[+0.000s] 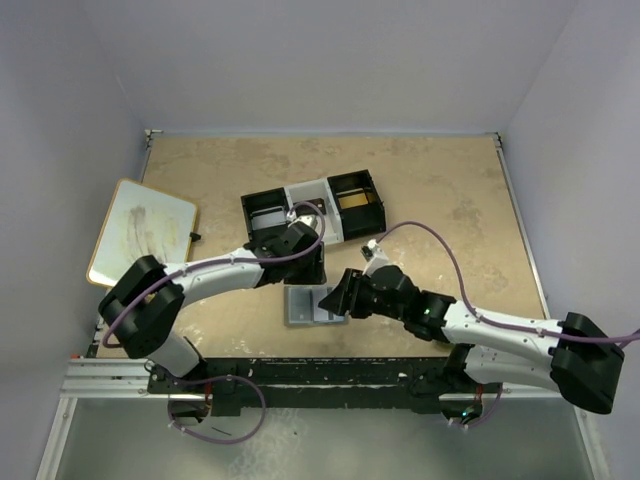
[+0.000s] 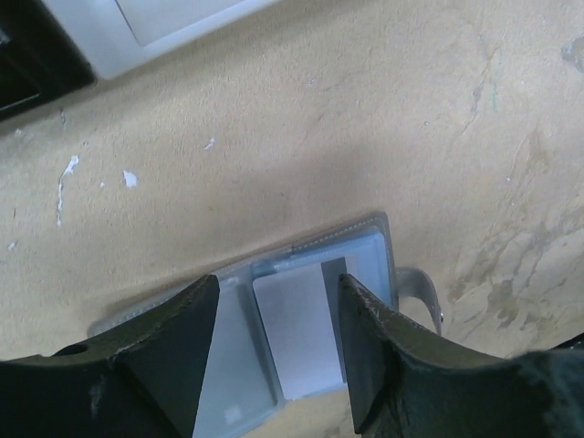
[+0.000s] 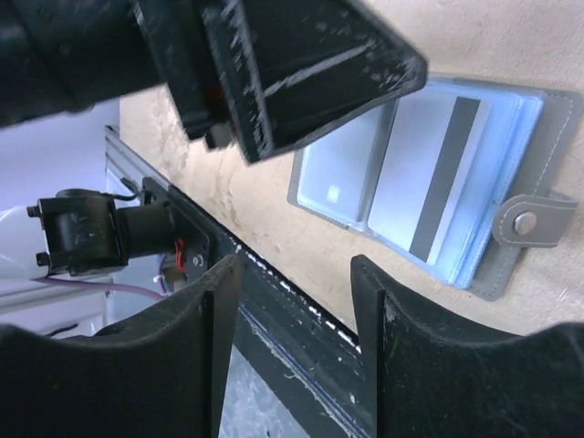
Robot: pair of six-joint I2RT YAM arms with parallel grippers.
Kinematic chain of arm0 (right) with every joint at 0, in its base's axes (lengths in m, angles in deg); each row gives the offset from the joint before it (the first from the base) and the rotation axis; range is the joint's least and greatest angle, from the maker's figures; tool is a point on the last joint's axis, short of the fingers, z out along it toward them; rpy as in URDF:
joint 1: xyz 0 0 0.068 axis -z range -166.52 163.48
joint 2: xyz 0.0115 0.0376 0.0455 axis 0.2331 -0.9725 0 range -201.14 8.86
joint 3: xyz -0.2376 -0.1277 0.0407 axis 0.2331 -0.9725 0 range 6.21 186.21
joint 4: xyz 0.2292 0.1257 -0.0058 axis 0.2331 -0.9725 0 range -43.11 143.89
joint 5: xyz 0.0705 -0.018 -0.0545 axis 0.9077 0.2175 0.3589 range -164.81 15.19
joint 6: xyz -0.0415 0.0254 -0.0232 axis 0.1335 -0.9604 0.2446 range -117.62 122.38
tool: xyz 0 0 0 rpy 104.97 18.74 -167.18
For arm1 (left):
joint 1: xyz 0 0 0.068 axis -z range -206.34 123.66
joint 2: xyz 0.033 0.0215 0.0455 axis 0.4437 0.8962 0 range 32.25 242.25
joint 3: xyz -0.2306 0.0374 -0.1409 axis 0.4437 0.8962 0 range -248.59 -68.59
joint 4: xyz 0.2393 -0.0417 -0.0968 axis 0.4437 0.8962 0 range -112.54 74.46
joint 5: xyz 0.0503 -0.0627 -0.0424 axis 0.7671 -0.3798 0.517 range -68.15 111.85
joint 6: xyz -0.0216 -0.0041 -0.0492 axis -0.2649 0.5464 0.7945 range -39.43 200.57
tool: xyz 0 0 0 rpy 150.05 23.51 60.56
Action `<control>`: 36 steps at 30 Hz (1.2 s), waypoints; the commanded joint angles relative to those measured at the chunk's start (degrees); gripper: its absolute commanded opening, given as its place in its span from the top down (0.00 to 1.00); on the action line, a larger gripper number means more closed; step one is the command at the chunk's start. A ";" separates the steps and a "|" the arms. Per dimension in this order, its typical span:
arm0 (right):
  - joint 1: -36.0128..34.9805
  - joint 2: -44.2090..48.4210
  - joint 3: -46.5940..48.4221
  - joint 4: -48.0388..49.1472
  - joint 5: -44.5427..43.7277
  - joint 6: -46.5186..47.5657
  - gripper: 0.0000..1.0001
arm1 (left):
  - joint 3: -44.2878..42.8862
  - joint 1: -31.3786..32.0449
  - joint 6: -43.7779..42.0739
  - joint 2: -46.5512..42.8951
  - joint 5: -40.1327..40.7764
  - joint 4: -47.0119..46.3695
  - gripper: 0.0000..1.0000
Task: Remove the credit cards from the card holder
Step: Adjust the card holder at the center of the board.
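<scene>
Now | card holder (image 1: pixel 300 306) lies open and flat close to the near edge of the table (image 1: pixel 450 200), striped card (image 3: pixel 429 173) on the panel by its snap tab (image 3: pixel 525 222) | right gripper (image 3: pixel 297 274) beside it, fingers spread, holding nothing | left gripper (image 2: pixel 278 301) just over it, fingers spread, seemingly not touching | three-compartment tray (image 1: pixel 312 210) behind.
</scene>
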 commanded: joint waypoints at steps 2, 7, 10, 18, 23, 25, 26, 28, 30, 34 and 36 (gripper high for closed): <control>-6.72 1.05 -2.68 4.96 -1.76 -2.82 0.46 | -2.12 -1.74 -3.95 3.80 -6.05 -3.73 0.47; -7.14 -4.73 -1.85 3.41 0.01 -2.76 0.46 | -2.42 -1.81 -4.68 7.19 -6.59 -3.72 0.48; -7.12 -8.63 -0.81 1.19 -0.15 -2.99 0.46 | -0.85 -1.86 -4.33 5.75 -5.66 -4.51 0.48; -6.69 -14.07 0.45 -2.83 -2.14 -7.31 0.46 | 2.41 -1.89 -4.72 3.43 -5.80 -4.20 0.49; 1.14 -12.15 -5.49 2.66 0.23 -8.70 0.45 | 5.84 -1.89 -3.94 1.09 -7.27 -6.25 0.49; 4.60 -11.40 -8.95 9.79 1.87 -7.61 0.45 | 7.70 -1.90 -2.83 0.16 -7.72 -7.68 0.49; 6.06 -11.33 -9.91 12.11 2.65 -7.09 0.46 | 8.73 -1.88 -2.28 -0.09 -8.47 -9.00 0.49; 8.84 -11.76 -9.54 12.60 3.21 -6.13 0.46 | 10.34 -1.87 -0.13 -0.22 -9.99 -11.30 0.50; 11.57 -12.26 -7.37 9.26 3.15 -3.99 0.46 | 11.78 -1.43 2.09 -1.11 -10.85 -12.47 0.50; 15.50 -14.43 -2.95 9.30 7.26 1.76 0.45 | 18.12 -0.93 7.46 -6.27 -10.78 -18.01 0.51; 16.75 -18.01 -0.32 8.91 9.89 3.31 0.46 | 22.13 -0.44 11.36 -7.03 -14.52 -26.97 0.50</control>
